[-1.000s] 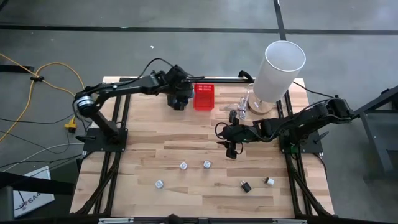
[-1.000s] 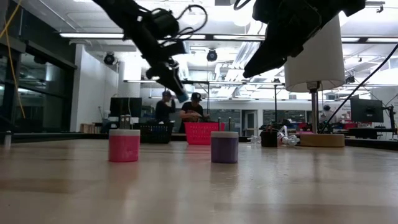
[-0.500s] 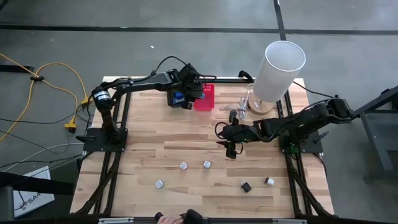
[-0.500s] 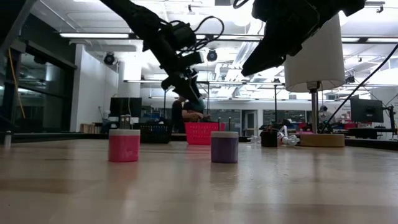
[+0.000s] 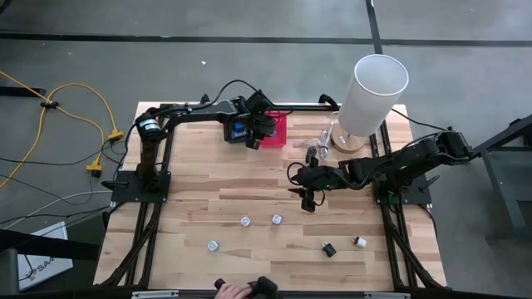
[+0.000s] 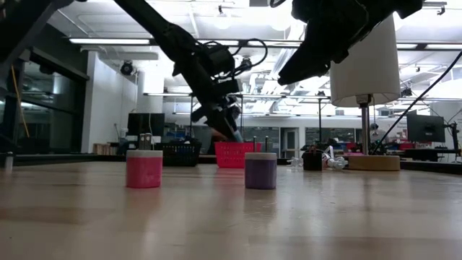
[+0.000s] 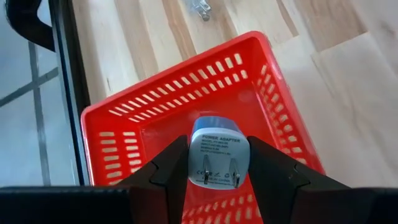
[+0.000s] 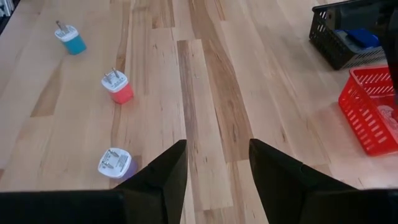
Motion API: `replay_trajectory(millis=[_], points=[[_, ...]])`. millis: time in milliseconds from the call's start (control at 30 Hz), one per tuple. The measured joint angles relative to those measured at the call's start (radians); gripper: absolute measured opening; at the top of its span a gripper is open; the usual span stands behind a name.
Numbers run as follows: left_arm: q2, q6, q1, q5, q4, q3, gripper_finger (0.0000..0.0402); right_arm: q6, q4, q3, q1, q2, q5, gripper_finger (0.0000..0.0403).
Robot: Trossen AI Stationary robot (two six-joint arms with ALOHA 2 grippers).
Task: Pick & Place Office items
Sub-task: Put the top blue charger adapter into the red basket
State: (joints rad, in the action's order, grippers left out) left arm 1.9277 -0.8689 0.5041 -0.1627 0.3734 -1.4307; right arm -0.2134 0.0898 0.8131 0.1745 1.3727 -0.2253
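My left gripper [image 5: 268, 133] is over the red mesh basket [image 7: 155, 112] at the table's far edge, shut on a white and blue power adapter [image 7: 219, 155]. In the low view it [image 6: 232, 132] hangs just above the basket [image 6: 233, 154]. My right gripper [image 8: 217, 155] waits open and holds nothing, above the table's middle right [image 5: 309, 202]. Loose adapters stand on the wood: a teal one [image 8: 69, 37], a pink one [image 8: 117, 86] and a purple one [image 8: 115, 163]. Two more small pieces [image 5: 329, 248] [image 5: 360, 242] lie near the front right. My left gripper pinches the adapter's two opposite sides [image 7: 194, 157] between its two fingers, the pronged face turned toward the wrist camera. The fingers slant down from the table's left. The adapter is lifted clear, above the inside of the red basket.
A black mesh basket [image 5: 240, 131] with a blue piece in it stands left of the red one. The tall white cylinder [image 5: 371, 91] stands at the far right, with a bundled clear cord beside it. A person's hand [image 5: 241, 288] shows at the near edge.
My left gripper has carried the adapter toward the table's right and downward, from over the black basket to over the red one, rolling its wrist somewhat. It has stayed shut on the adapter. A person's hand has appeared at the near edge.
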Motion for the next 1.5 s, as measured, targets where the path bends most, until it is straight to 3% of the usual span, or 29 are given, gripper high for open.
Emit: replay_trajectory(millis=[1233,1500], points=[[0.059,-0.018,0.005,0.022,-0.015,0.0,0.0137,0.0,-0.02,0.0,0.0,0.0,0.0,0.0159],[0.059,0.003,0.006,0.03,-0.015,0.0,0.0185,0.0,-0.02,0.0,0.0,0.0,0.0,0.0159]])
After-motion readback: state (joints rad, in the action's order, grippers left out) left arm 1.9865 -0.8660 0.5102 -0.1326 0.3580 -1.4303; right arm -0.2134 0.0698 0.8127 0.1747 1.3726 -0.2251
